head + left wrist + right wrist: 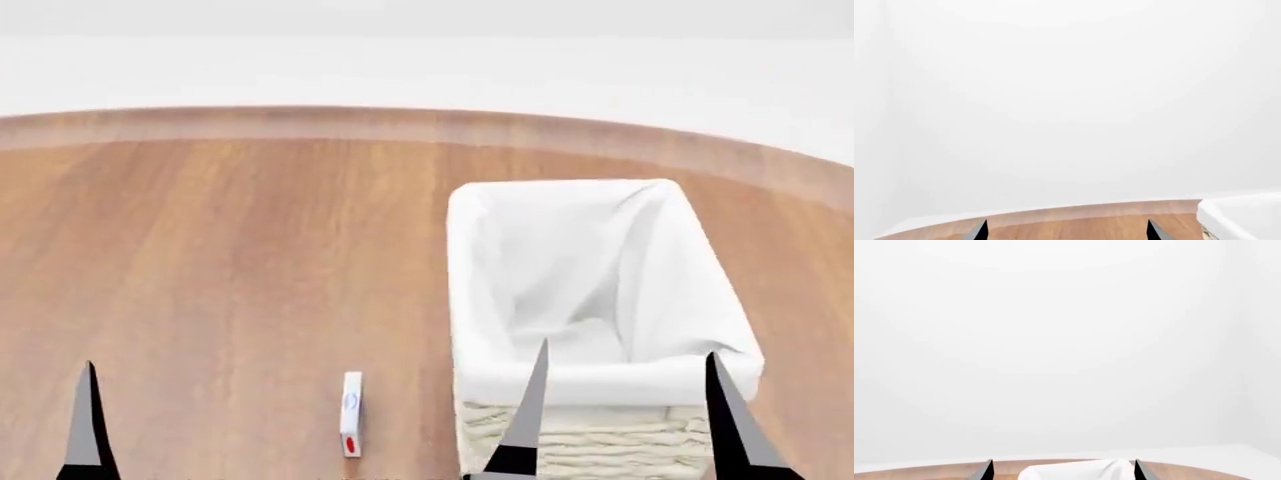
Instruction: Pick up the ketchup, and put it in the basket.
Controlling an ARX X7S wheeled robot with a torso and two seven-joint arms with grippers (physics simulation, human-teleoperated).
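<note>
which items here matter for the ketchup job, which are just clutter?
Job:
- basket, cream wicker, white liner, nothing visible inside
- right claw, open, in front of the basket
- left claw, open
- ketchup: not in view

Lying about:
- small white flat item on the table, left of the basket

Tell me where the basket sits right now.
In the head view the basket stands on the wooden table, right of centre, directly beyond the right gripper, with a small white item lying to its left.
</note>
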